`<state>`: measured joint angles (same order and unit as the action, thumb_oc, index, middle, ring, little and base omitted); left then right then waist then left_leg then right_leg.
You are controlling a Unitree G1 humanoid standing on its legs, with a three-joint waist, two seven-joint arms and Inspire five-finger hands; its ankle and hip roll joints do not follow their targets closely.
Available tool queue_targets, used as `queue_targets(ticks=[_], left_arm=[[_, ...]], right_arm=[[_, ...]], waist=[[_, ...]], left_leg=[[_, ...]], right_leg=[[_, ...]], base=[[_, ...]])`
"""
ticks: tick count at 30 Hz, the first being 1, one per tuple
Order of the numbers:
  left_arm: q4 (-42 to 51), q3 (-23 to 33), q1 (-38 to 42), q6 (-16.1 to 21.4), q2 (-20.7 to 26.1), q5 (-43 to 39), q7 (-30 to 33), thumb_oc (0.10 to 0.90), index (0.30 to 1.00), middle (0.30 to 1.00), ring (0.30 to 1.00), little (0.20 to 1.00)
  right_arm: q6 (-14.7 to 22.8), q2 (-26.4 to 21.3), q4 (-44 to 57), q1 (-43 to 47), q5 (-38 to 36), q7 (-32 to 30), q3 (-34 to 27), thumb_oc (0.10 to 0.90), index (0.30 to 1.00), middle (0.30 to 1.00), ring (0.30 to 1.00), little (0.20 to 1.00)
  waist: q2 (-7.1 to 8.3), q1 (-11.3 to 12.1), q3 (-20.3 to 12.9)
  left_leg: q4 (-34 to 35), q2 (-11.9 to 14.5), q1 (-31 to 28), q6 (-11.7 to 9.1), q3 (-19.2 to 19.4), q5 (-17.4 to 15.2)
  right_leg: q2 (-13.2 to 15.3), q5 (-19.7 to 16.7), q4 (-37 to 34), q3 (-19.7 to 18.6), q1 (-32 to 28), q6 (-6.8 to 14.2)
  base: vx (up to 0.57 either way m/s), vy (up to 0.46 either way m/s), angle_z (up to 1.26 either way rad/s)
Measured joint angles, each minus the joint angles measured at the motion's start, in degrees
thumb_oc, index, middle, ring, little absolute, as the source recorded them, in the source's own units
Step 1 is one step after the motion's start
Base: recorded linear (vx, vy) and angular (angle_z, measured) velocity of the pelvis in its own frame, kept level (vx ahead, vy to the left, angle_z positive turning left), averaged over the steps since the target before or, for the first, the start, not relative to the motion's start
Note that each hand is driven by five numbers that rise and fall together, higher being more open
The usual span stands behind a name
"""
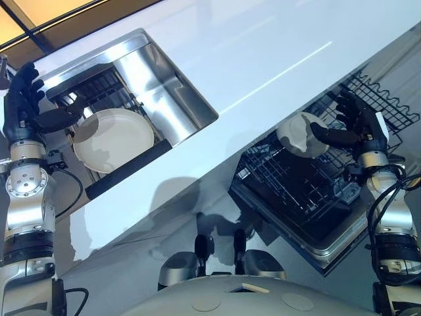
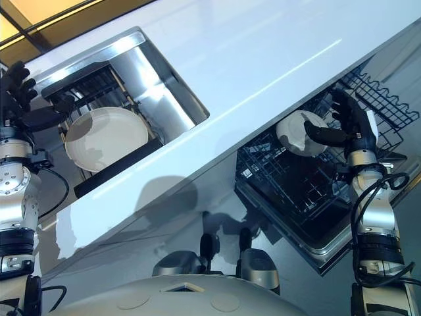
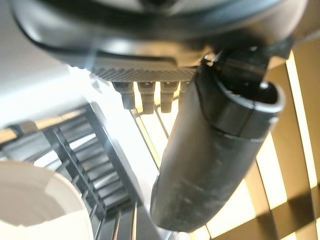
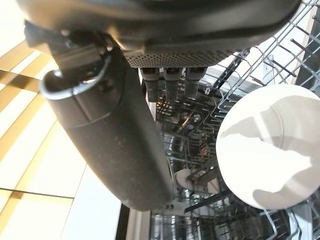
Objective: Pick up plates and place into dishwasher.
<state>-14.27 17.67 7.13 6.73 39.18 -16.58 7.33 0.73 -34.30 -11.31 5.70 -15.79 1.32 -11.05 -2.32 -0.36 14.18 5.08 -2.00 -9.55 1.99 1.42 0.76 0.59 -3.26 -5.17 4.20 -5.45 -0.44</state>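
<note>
While the white countertop (image 1: 263, 59) runs diagonally across the head views, a steel sink (image 1: 164, 85) is sunk into it on the robot's left and an open dishwasher (image 1: 309, 197) sits below its edge on the right. A large cream plate (image 1: 113, 138) lies in the sink, resting against a dark rack (image 1: 99, 82) (its slats show close up in the left wrist view). The left hand (image 1: 23, 99) is raised at the sink's outer edge, just beside the plate's rim, with fingers spread and upright and the thumb reaching toward the plate; it holds nothing. A second, smaller white plate (image 2: 299, 131) lies nearly flat on the wires of the dishwasher's rack (image 2: 296, 178). The right hand (image 2: 348, 122) hangs just beside this plate, fingers relaxed and apart, thumb stretched toward the plate's face. From the right wrist view the plate (image 4: 272, 145) sits clear of the thumb (image 4: 107, 135), with the hand's shadow falling across it, so the hand is not gripping it.
</note>
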Motion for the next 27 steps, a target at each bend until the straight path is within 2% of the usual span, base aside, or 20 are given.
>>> queue_targets(ticks=[8, 15, 22, 27], left_arm=[[-2.28, -0.17, -0.02, -2.64, 4.41, 4.69, -3.07, 0.8, 0.9, 0.9, 0.9, 0.9], [-7.4, -1.73, 0.22, -6.19, 8.09, 9.78, -5.48, 0.8, 0.9, 0.9, 0.9, 0.9], [-14.68, -4.51, 1.13, -12.34, 12.51, 15.65, -11.52, 0.8, 0.9, 0.9, 0.9, 0.9], [-16.1, -4.68, 2.63, -14.49, 15.53, 17.6, -18.69, 0.8, 0.9, 0.9, 0.9, 0.9]], right_arm=[[0.76, 2.05, 1.53, -1.77, -1.26, 2.03, 0.17, 0.8, 0.9, 0.9, 0.9, 0.9], [0.71, 2.29, 3.2, -4.23, -4.27, 6.61, 0.85, 0.8, 0.9, 0.9, 0.9, 0.9], [-1.05, 2.29, 4.9, -5.2, -5.64, 10.13, 5.87, 0.8, 0.9, 0.9, 0.9, 0.9], [-2.39, 2.29, 4.89, -5.95, -5.64, 10.36, 7.39, 0.8, 0.9, 0.9, 0.9, 0.9]], waist=[[-0.08, -2.5, -1.08], [-0.39, -3.42, -1.33], [-0.43, -3.97, -1.35], [-0.44, -3.92, -1.36]], left_leg=[[0.02, 0.06, -0.45, 0.1, 1.34, -0.4], [0.02, 0.03, -0.83, 0.18, 2.59, -0.53], [0.0, 0.01, -0.34, 0.21, 3.91, -0.54], [0.0, -0.02, -0.11, 0.27, 4.43, -0.55]], right_leg=[[-0.21, -0.2, 0.0, -1.23, 0.1, 0.01], [-0.26, -0.49, 0.01, -2.37, 0.18, 0.22], [-0.39, -0.84, 0.47, -3.79, 1.44, 0.24], [-0.47, -0.84, 1.16, -4.55, 2.26, 0.26]], base=[[0.0, 0.049, -0.1], [0.01, 0.079, -0.09], [-0.01, 0.076, -0.11], [-0.03, 0.043, -0.07]])
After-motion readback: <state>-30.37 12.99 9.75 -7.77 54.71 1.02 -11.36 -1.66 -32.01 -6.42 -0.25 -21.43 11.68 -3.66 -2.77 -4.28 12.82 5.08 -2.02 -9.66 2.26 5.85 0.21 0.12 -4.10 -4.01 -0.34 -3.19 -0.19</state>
